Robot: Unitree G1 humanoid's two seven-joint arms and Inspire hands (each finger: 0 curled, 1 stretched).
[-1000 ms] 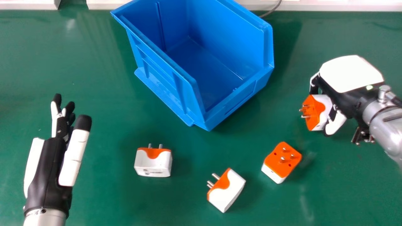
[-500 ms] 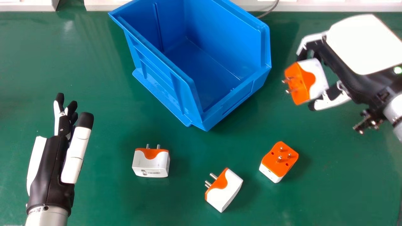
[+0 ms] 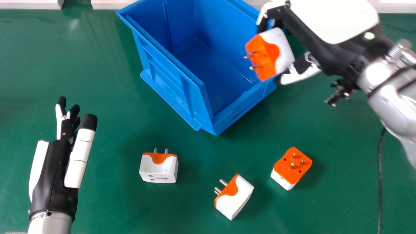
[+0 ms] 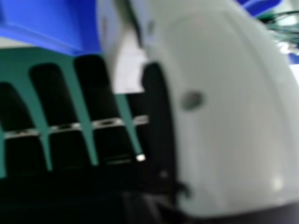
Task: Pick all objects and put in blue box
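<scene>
My right hand [image 3: 325, 42] is curled round a white and orange adapter [image 3: 271, 53], held at the blue box's [image 3: 198, 94] right rim, its metal pins facing left. In the right hand view the thumb [image 4: 233, 107] of my right hand lies beside a white part of the adapter [image 4: 128, 65]. Three more adapters rest on the green table: one [image 3: 159, 167] lower left of the box, a tilted one [image 3: 234, 198] nearer the front, and one [image 3: 291, 165] with its pins up. At the left, my left hand [image 3: 53, 172] has its fingers straight and holds nothing.
The green table [image 3: 107, 208] spreads around the box. A pale ledge [image 3: 29, 4] runs along its far edge. At the right a dark cable [image 3: 380, 182] hangs below the silver right forearm [image 3: 390, 94].
Carrying the adapter, my right hand has risen from the table's right side and moved left to the box's right rim. The left hand and other adapters have hardly moved.
</scene>
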